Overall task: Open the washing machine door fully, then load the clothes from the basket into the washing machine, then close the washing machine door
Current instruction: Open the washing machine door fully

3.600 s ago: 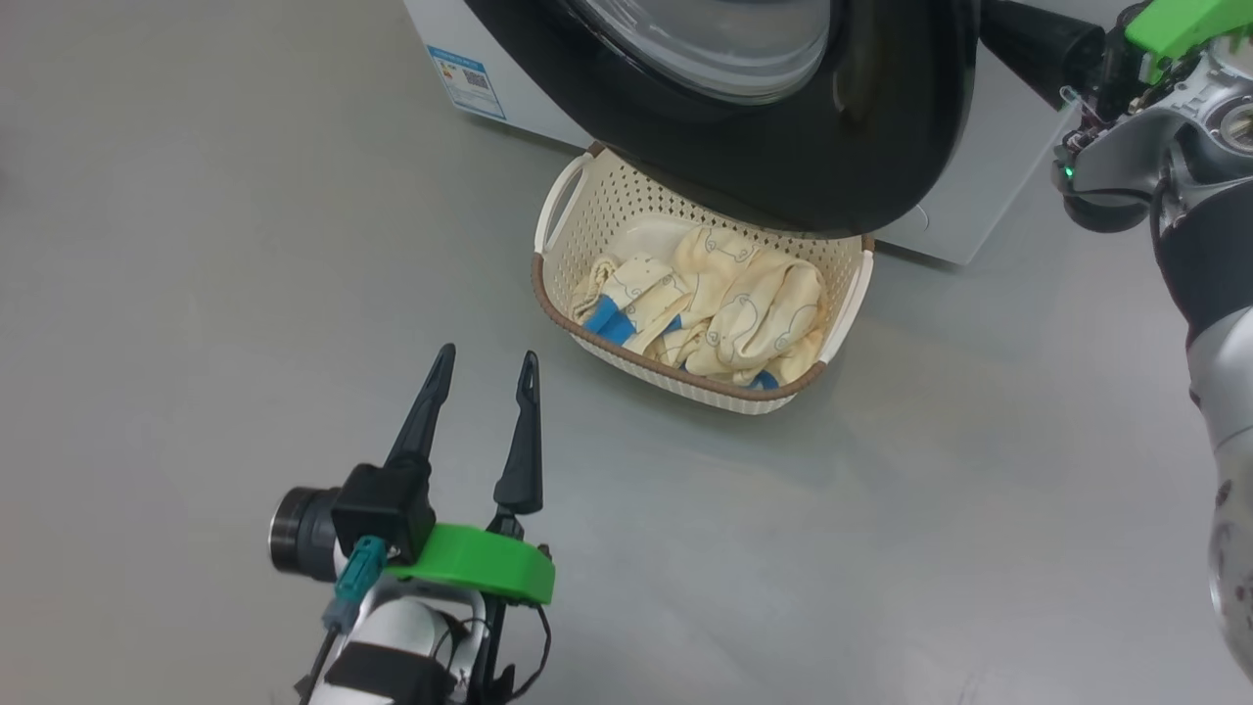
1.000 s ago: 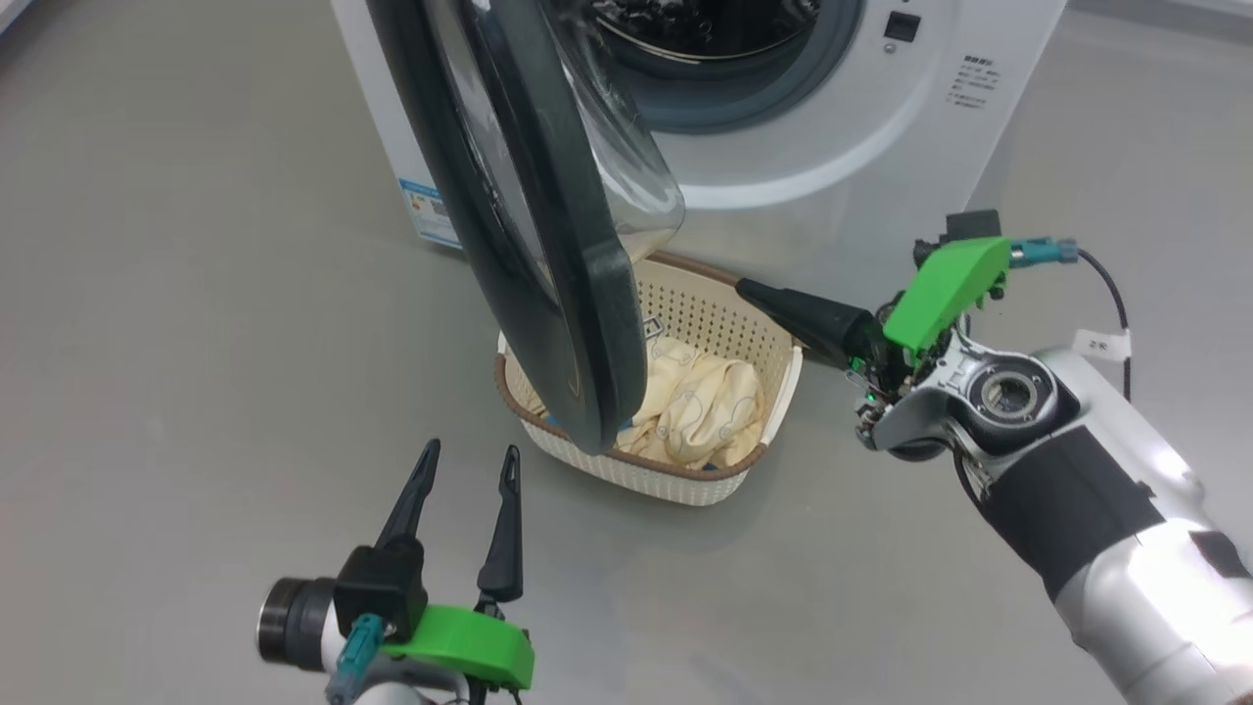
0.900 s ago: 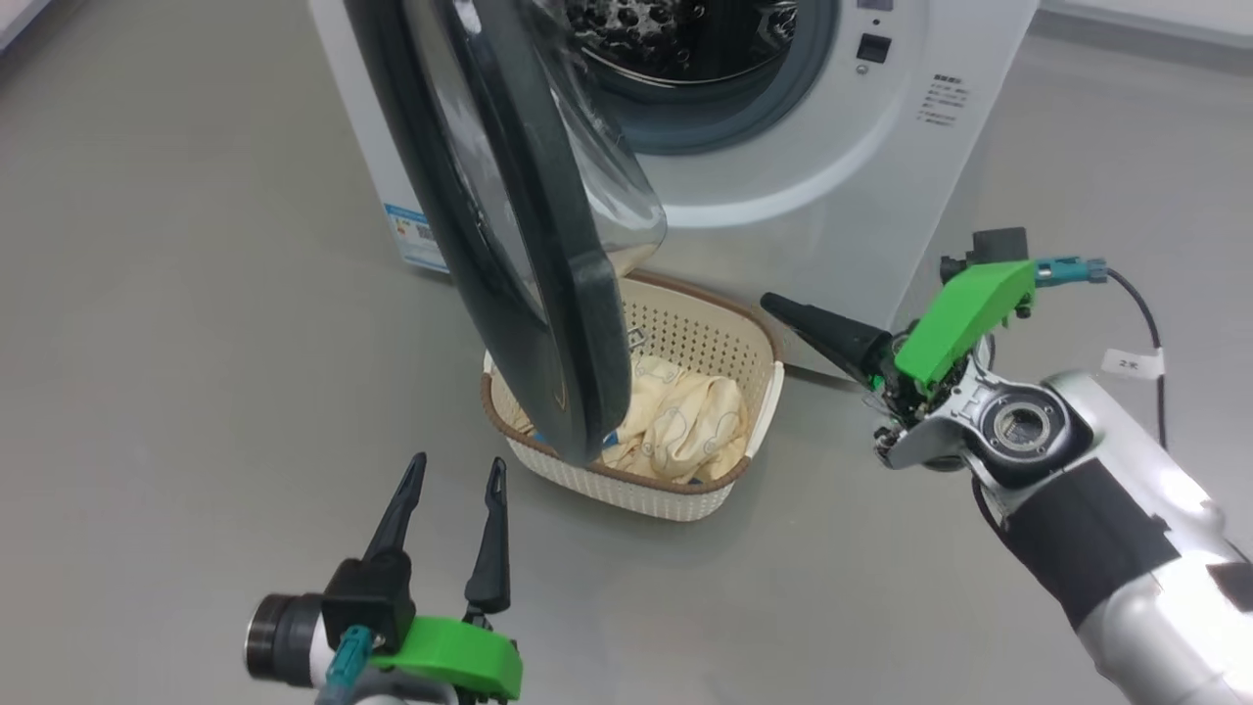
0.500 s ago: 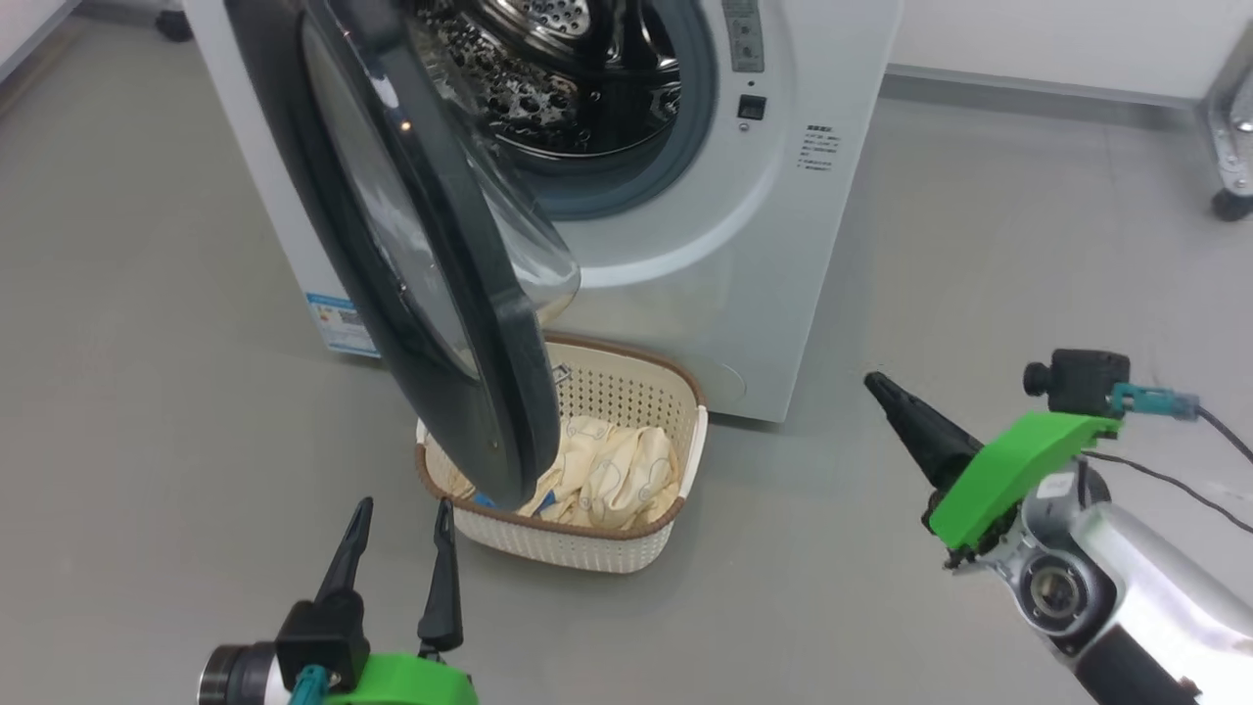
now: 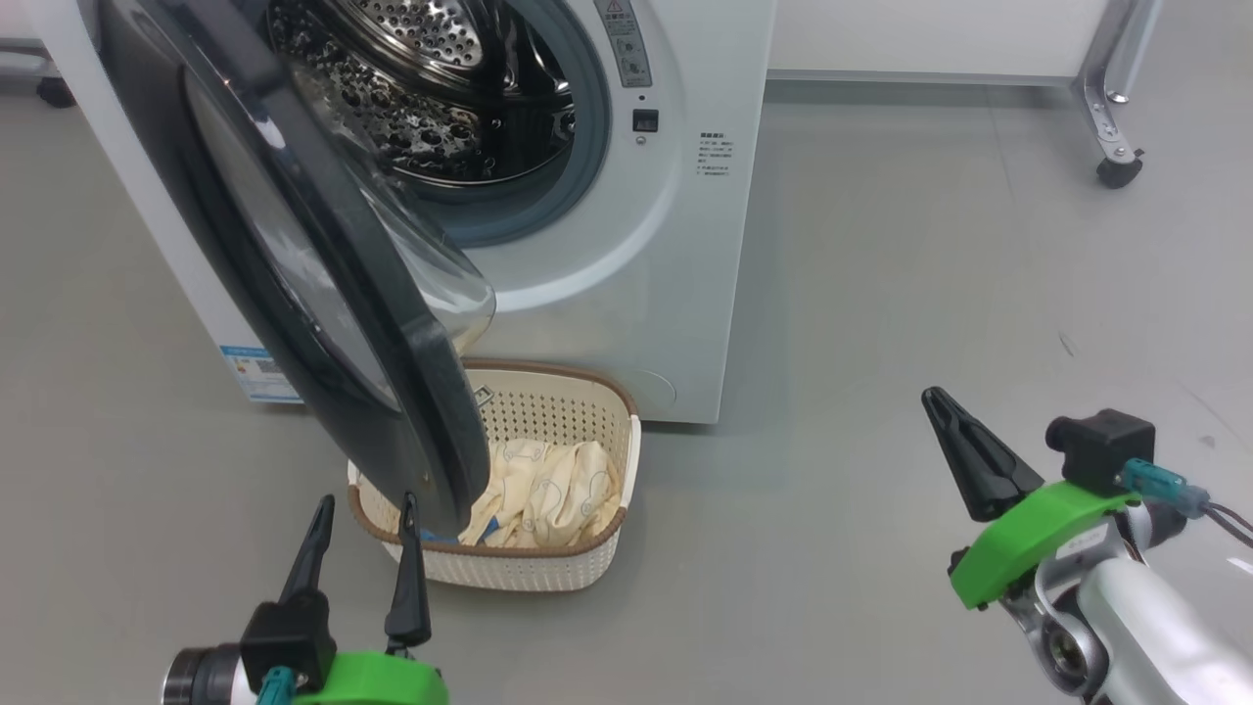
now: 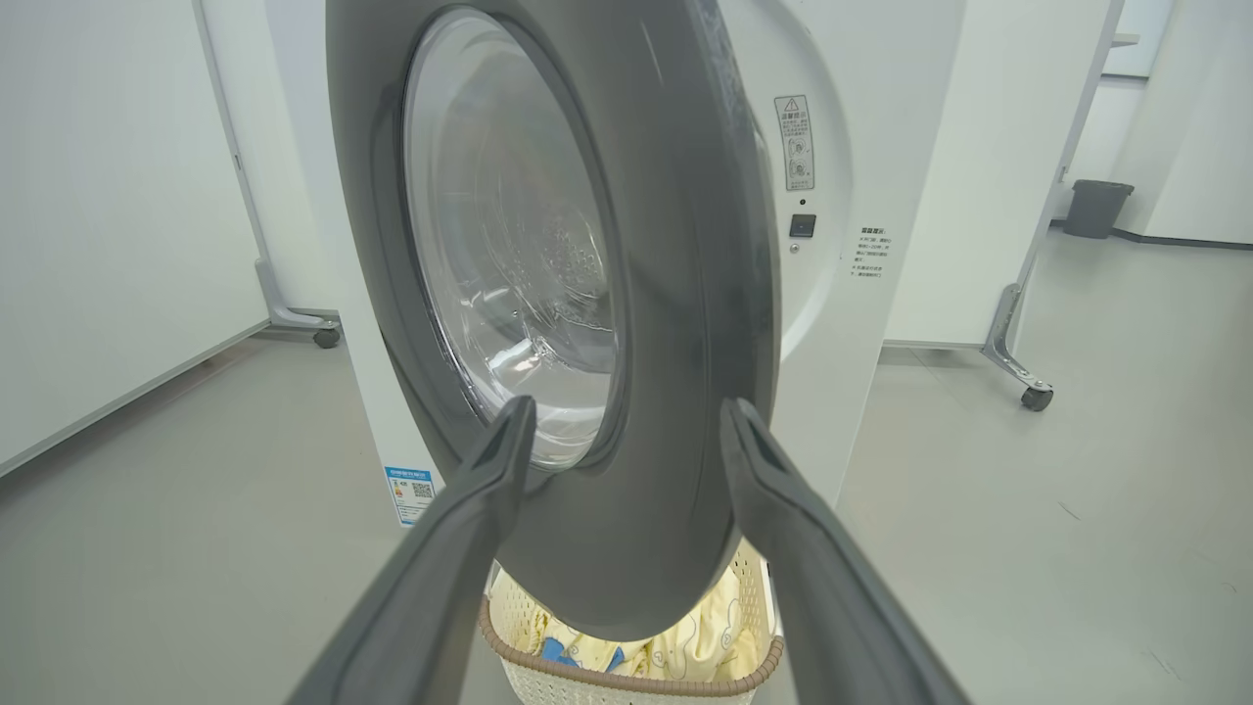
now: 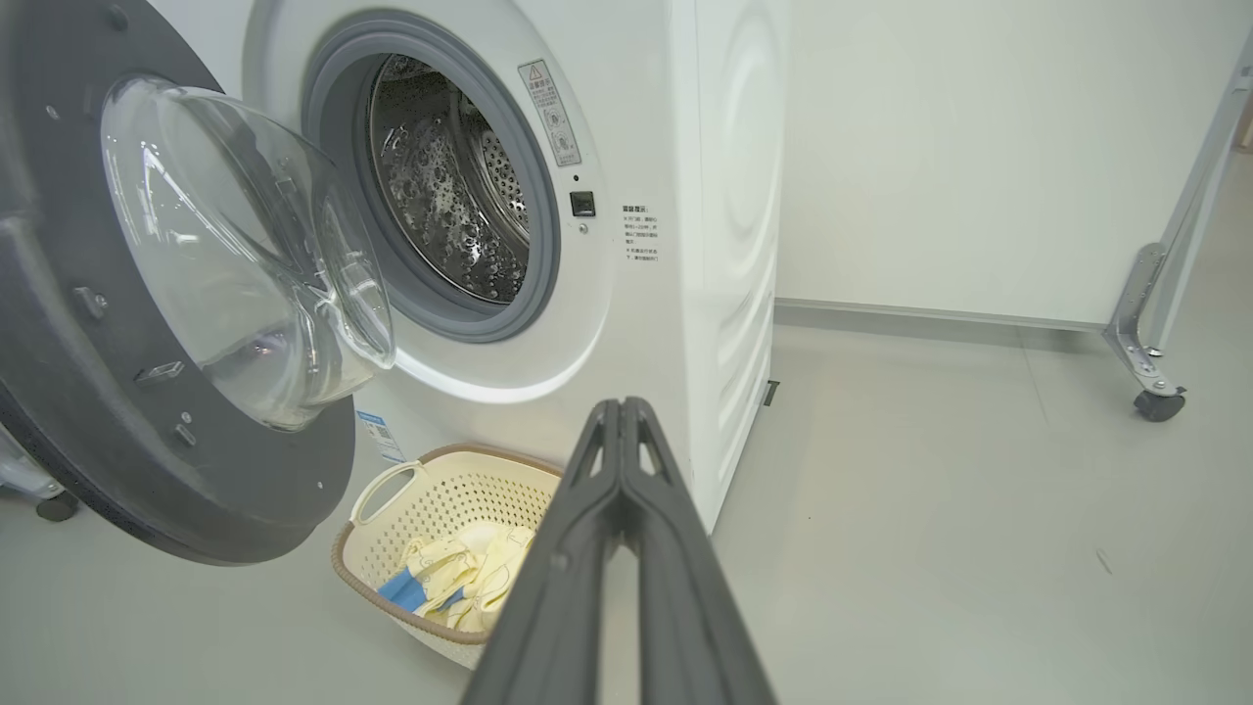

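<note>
left gripper point(image 5: 365, 503) fingers spread wide, nothing held, tips aimed at the lower rim of the washing machine door point(image 5: 323, 294), wrist low at the head view's lower left. right gripper point(image 5: 938, 399) fingers pressed together, empty, angled up-left, forearm entering from the lower right, well apart from the washing machine point(image 5: 675, 245). Door swung out over the basket point(image 5: 509, 570), which sits on the floor at the machine's front with the clothes point(image 5: 548, 494) inside.
</note>
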Robot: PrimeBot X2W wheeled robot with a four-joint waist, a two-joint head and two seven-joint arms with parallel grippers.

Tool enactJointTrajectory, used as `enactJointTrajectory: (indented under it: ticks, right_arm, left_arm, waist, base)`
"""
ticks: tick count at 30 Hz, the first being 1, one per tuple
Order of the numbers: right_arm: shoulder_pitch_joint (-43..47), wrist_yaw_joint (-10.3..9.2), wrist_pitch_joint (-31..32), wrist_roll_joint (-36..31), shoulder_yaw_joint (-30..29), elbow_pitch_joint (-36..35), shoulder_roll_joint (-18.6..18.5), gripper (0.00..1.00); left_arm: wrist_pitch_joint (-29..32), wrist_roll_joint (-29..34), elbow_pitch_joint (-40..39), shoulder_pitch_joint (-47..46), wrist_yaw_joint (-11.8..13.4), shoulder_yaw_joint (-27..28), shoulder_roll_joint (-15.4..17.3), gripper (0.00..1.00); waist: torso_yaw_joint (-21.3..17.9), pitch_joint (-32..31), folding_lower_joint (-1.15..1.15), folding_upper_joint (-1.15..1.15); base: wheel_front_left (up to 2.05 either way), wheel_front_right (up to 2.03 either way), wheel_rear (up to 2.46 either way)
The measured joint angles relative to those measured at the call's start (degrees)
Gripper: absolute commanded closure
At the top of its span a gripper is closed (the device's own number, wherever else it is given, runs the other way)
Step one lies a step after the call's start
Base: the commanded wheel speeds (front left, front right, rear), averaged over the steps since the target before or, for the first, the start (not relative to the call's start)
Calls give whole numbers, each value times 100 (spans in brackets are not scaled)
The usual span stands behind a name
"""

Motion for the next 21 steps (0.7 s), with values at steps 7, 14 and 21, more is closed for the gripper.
enactJointTrajectory:
  ticks: [7,14,21]
  right_arm:
    - [726,0,-34,-1089,-1234,-309,632,96]
    - [1191,0,-31,-1426,-1793,-442,1018,0]
    - [1282,0,-22,-1777,-2047,-511,1204,0]
  left_arm:
    - [0,51,-10,7,-60,151,-1,0]
    - [0,51,-2,19,-68,182,-3,0]
    - [0,53,13,18,-93,244,-4,0]
  waist:
    - [-192,39,0,0]
    - [-288,66,0,0]
    - [-290,72,0,0]
  base:
    - [0,0,0]
    - [0,0,0]
    - [0,0,0]
